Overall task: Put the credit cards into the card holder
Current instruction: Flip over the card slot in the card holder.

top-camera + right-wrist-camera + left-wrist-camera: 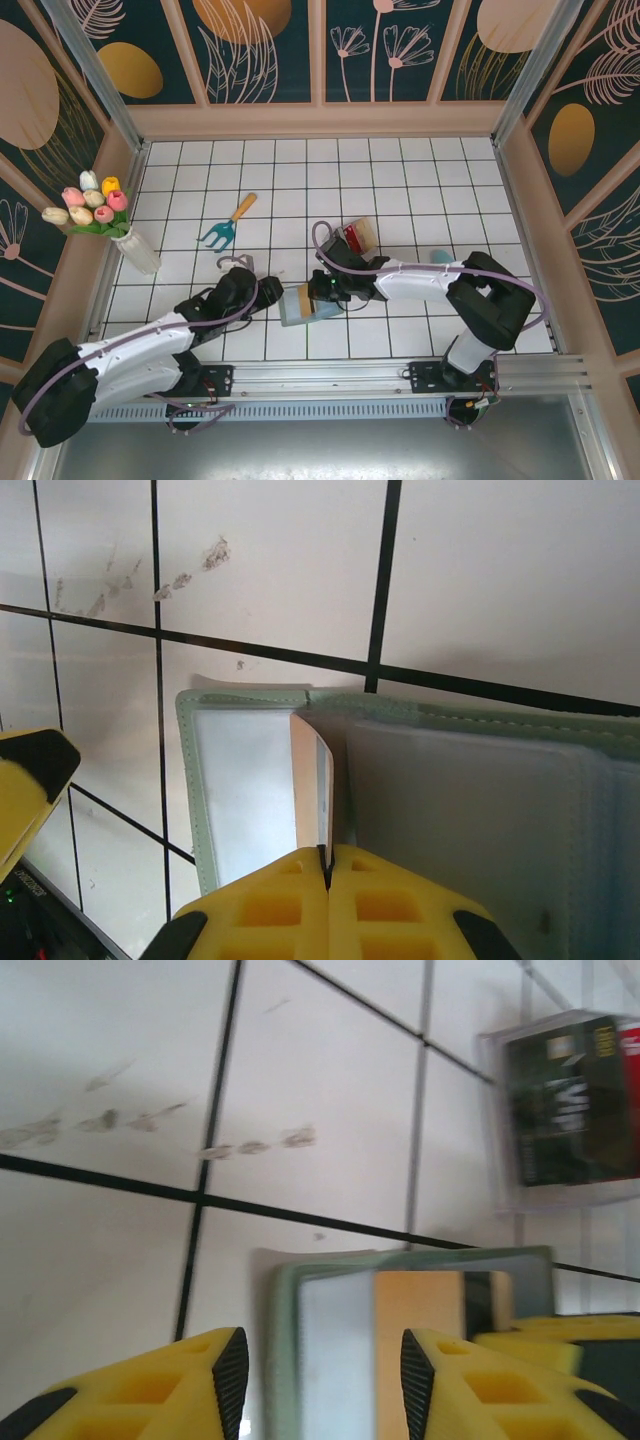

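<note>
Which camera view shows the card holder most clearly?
The right wrist view: the open card holder is close and sharp, pockets visible. The left wrist view shows it blurred; the top view shows it small.

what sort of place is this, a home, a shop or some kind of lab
Most likely a staged robot test cell, not a real room: a white gridded tabletop boxed in by printed floral panels, with two robot arms bolted to an aluminium rail at its near edge.
</note>
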You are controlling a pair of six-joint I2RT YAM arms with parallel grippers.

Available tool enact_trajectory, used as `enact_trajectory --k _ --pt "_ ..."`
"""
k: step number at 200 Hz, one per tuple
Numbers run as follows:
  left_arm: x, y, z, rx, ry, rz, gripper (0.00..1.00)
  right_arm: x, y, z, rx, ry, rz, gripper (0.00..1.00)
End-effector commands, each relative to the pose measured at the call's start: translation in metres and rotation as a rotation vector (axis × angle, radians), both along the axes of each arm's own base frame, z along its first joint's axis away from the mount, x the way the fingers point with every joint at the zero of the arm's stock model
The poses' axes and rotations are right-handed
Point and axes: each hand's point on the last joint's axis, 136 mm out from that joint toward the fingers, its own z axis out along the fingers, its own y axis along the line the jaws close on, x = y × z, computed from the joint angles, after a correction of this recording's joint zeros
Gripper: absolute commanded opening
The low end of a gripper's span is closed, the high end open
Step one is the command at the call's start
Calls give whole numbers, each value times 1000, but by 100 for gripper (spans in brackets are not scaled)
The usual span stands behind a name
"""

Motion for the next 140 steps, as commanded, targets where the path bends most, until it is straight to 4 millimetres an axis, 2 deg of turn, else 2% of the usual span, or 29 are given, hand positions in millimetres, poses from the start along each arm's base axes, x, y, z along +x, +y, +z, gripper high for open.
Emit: enact_trajectory --k 1,14,36,66,86,108,140 --pt "-1 -17 9 -89 -19 -51 49 -1 -10 -7 -14 7 -23 1" --pt "-1 -19 1 -50 7 -69 49 0 -10 -4 9 5 -24 1" --pt "-2 -33 -5 -53 36 -126 45 0 -11 -1 40 11 -33 1" --pt "0 -41 -19 -15 73 -161 31 1 -15 -3 42 15 -39 2" --pt "0 -33 -37 48 117 -139 25 2 -16 1 50 7 -42 2" --pt "-5 -22 -57 133 174 -118 19 6 -25 8 46 -27 -63 1" --pt "-7 -20 -64 153 192 -126 17 6 -35 6 92 -38 -61 2"
